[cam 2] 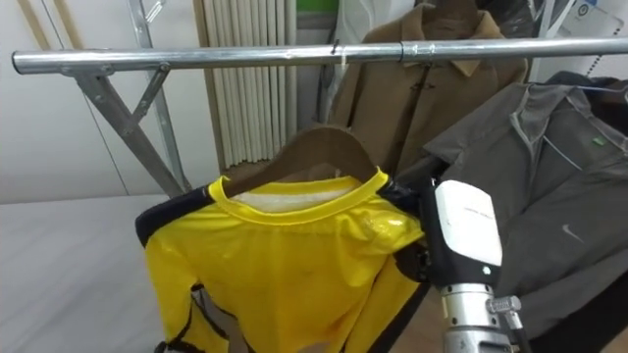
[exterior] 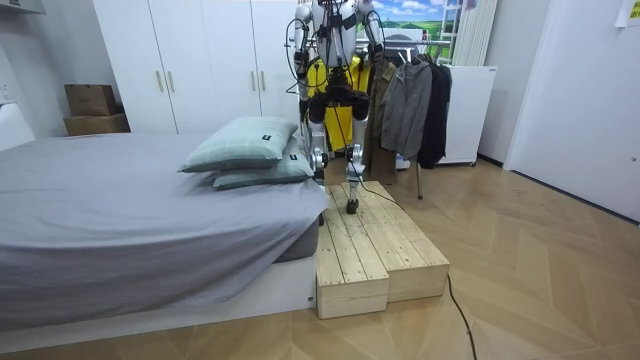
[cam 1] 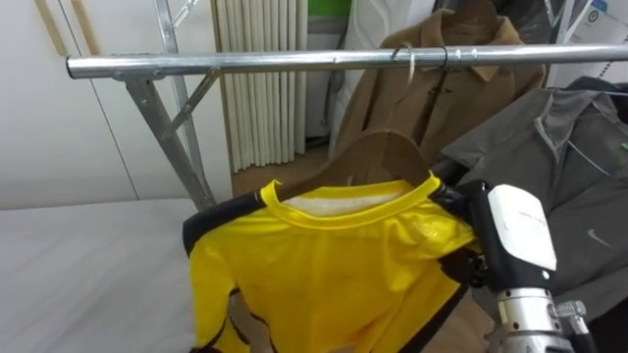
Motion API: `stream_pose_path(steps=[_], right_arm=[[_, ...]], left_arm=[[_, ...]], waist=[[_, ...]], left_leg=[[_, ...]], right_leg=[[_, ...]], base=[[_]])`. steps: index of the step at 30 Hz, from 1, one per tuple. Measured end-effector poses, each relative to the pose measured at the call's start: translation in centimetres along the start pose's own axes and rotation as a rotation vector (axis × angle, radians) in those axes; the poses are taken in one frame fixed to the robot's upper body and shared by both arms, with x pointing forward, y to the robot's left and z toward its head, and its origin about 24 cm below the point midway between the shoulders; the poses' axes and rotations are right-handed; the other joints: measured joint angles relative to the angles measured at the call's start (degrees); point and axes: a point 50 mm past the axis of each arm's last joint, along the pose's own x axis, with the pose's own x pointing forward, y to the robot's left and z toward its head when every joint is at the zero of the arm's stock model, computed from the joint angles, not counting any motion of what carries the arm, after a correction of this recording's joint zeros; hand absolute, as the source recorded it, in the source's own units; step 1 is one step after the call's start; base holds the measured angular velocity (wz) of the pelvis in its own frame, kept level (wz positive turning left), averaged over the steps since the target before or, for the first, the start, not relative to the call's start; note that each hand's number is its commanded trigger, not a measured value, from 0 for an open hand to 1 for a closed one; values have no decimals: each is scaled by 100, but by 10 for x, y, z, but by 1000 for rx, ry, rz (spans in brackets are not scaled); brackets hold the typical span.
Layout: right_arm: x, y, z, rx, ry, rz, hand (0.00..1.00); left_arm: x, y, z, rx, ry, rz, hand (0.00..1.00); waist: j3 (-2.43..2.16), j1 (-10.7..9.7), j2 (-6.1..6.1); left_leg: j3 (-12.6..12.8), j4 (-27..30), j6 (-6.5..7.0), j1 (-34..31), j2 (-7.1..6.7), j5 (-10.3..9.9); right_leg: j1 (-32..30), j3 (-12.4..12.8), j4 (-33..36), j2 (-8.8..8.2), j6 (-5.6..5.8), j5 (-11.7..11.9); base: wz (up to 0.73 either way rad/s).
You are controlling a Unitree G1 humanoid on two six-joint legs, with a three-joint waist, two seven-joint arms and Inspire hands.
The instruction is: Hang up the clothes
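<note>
A yellow shirt (cam 1: 324, 265) with a dark trim hangs on a wooden hanger (cam 1: 378, 152), held up just below the metal rail (cam 1: 294, 63) of the clothes rack. The hanger's hook is in view, and the hanger sits under the rail, not on it. My right hand (cam 1: 481, 240) comes in from the lower right and clamps the shirt's right shoulder over the hanger's end, fingers above and thumb below. In the room view I stand on the wooden platform (exterior: 375, 250) facing the rack, with the yellow shirt (exterior: 318, 75) in front of my chest.
A tan coat (cam 1: 432, 88) hangs on the rail to the right, with a grey jacket (cam 1: 559, 176) in front of it. The rack's slanted strut (cam 1: 167, 127) stands at the left. The bed (exterior: 130, 210) with pillows lies beside the platform.
</note>
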Motion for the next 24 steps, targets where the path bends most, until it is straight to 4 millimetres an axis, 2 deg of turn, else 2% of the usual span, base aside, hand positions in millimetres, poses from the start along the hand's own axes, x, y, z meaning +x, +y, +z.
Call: stream_pose_path(steps=[2,10,15,24], right_arm=[[0,0,-1,36,17,2,100],[2,4,-2,112,53,27,100],[2,6,-3,112,59,48,100],[18,-5,1,-48,-15,-6,100]], left_arm=[[0,0,0,-2,0,-1,0],[0,1,-1,2,1,2,0],[0,2,-1,4,0,5,0],[0,1,0,70,-10,9,0]], waist=[[2,70,-5],[27,103,-37],[84,114,-70],[76,170,-56]], left_leg=[[-1,1,0,-15,0,0],[-160,1,1,-38,5,2],[-152,2,1,-42,5,1],[-152,33,-1,-129,14,3]], right_leg=[[-16,-1,0,-1,-1,1],[28,-90,-17,-19,17,-13],[36,-98,-23,-22,24,-17],[-34,-136,-18,-26,23,-17]], base=[[0],[7],[1],[0]])
